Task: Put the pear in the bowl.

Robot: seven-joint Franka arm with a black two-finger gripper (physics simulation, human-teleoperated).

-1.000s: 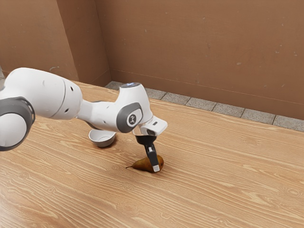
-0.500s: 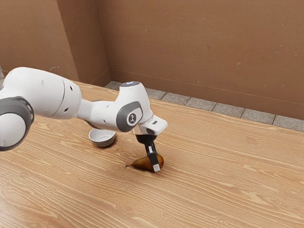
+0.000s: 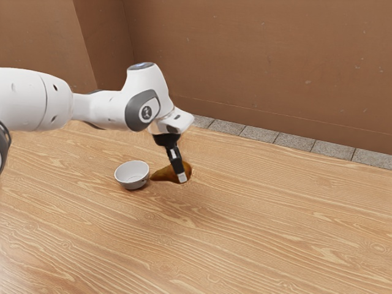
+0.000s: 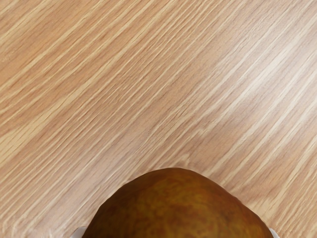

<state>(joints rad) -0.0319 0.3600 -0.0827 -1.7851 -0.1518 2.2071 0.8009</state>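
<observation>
My gripper [image 3: 182, 178] is shut on the brown pear [image 3: 164, 174], with one finger across its thick end in the exterior view. The pear is held up off the table, its narrow end pointing to the exterior view's left, close to the bowl's rim. A white-grey bowl [image 3: 133, 176] stands upright on the table beside it. In the wrist view the rounded end of the pear [image 4: 178, 208] shows large at the lower edge, with a pale fingertip at either side of it. The gripper's far finger is hidden behind the pear in the exterior view.
The wooden table [image 3: 257, 226] stretches out under the arm and toward the exterior view's right. Behind it run a strip of grey floor tiles [image 3: 259, 135] and a brown wall [image 3: 263, 55].
The arm has risen and moved toward the exterior view's left. The pear has travelled with my gripper, off its former spot and close to the bowl, which has stayed where it was.
</observation>
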